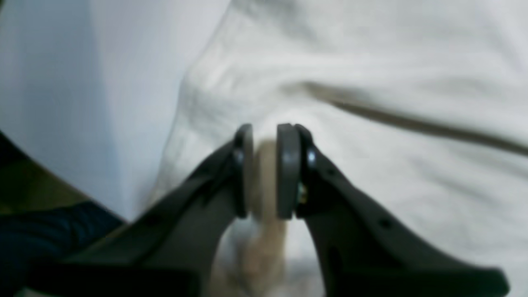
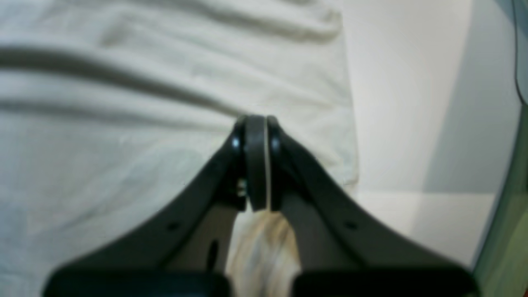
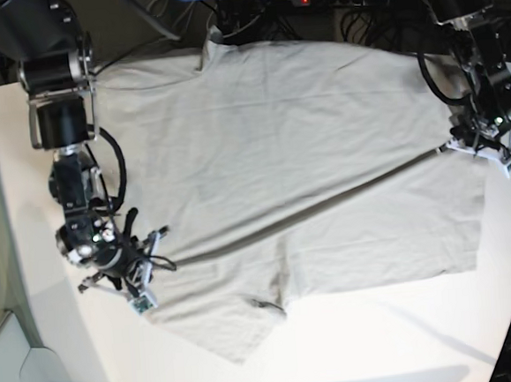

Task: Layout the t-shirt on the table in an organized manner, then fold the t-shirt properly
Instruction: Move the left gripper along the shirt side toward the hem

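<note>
- Plain light grey-beige short-sleeved cotton t-shirt (image 3: 299,179) is lying spread across the large matte white tabletop (image 3: 400,339), neck toward the left.
- Left end effector (image 1: 266,171) is pinching a fold of shirt fabric between its grey pads, at the cloth's edge.
- Right end effector (image 2: 256,163) is clamping a thin layer of fabric, pads nearly touching.
- A long taut crease is running across the shirt between both grips.
</note>
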`<action>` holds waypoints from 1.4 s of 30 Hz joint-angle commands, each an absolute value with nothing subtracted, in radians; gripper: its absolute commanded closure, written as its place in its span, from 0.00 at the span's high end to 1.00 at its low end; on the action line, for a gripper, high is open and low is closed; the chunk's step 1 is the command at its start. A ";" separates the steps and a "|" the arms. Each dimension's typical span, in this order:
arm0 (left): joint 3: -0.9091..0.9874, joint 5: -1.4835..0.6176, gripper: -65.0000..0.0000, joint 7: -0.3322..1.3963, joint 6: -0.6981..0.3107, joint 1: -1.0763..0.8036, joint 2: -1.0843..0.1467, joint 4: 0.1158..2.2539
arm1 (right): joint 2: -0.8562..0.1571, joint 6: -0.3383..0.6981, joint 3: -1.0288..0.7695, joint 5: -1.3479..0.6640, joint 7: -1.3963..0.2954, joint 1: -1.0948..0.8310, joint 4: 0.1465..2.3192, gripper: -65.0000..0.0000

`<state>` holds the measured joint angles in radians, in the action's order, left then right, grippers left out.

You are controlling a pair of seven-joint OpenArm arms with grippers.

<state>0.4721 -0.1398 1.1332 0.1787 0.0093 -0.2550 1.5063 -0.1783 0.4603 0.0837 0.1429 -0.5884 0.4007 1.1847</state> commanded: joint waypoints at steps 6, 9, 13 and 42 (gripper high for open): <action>0.447 -0.142 0.16 1.093 0.180 0.179 -0.262 1.474 | -0.188 0.458 0.081 0.136 -0.607 0.329 1.322 0.00; 0.384 -0.136 0.16 1.084 0.180 0.262 -0.263 1.400 | -0.191 0.458 0.077 0.136 -0.607 0.298 1.334 0.00; 0.332 -0.136 0.16 1.044 0.180 0.380 -0.263 1.237 | -0.188 0.460 0.019 0.136 -0.607 0.259 1.334 0.00; 0.077 -0.142 0.16 0.361 0.186 0.661 -0.255 0.437 | -0.203 0.460 -0.005 0.136 -0.607 0.257 1.331 0.00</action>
